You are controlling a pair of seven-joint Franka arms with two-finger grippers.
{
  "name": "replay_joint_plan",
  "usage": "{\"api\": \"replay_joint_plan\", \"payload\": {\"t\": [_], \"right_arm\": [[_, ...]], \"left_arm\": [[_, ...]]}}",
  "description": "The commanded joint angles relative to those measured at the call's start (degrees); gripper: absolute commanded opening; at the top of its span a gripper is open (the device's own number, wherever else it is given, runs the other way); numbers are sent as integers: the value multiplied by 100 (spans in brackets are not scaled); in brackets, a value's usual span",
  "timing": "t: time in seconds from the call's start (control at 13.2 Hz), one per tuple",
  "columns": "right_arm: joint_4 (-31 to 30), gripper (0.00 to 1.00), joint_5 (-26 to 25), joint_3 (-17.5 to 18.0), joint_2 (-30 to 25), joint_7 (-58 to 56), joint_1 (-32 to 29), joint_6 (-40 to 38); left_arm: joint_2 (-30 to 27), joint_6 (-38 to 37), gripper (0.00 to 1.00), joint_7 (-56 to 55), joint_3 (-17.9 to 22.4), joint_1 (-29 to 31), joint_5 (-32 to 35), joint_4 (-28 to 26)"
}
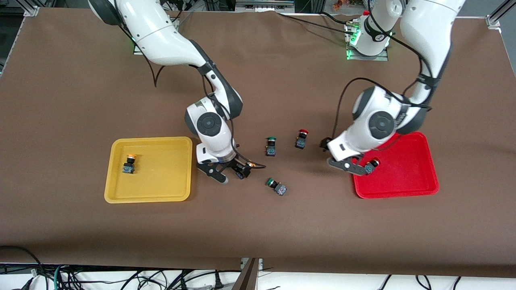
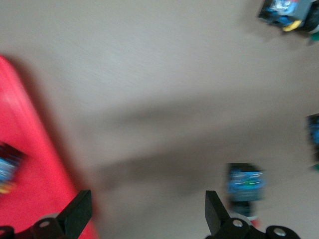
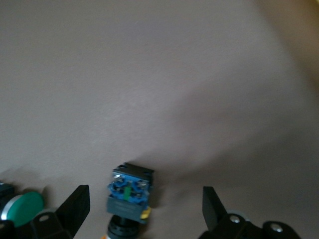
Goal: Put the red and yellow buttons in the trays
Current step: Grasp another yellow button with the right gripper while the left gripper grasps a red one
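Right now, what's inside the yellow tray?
One orange-yellow-capped button sits in the yellow tray, toward the side farthest from the right arm's end. Nothing covers the tray, so its whole floor shows.

A: What colour is the bench (image 1: 80, 100)?

B: Plain brown. The two trays are solid colours, one yellow tray (image 1: 121, 189), one red tray (image 1: 419, 177).

A: And the buttons?

B: All have black bodies with bluish bases. The orange-capped button (image 1: 129, 163) sits in the yellow tray; another orange-yellow cap (image 1: 251, 164) shows just beside the right gripper's (image 1: 231, 177) dark jaws. One red-capped button (image 1: 301, 138) lies on the brown. Two green-capped switches (image 1: 270, 146) (image 1: 276, 186) too.

A: The arms?

B: White with dark grey joints.
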Motion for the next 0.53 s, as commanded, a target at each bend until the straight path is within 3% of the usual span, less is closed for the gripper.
{"api": "replay_joint_plan", "payload": {"t": [0.0, 0.08, 0.15, 0.3, 0.38, 0.45], "right_arm": [[723, 100, -76, -98, 518, 127, 116, -31], [767, 99, -76, -107, 563, 118, 116, -31], [777, 84, -85, -107, 589, 109, 116, -31], [777, 23, -128, -107, 624, 109, 151, -31], [777, 0, -129, -107, 633, 109, 178, -31], [777, 0, -129, -107, 625, 66, 178, -31]], "left_arm": [[227, 154, 100, -1228, -60, -402, -23, -2], [376, 180, 100, -1422, -68, -473, -32, 15], [465, 242, 100, -1450, -68, -509, -23, 24], [544, 313, 100, -1477, -77, -544, -41, -28], [562, 313, 100, -1538, -77, -597, -49, -29], [606, 321, 100, -1564, -69, -676, -50, -29]]}}
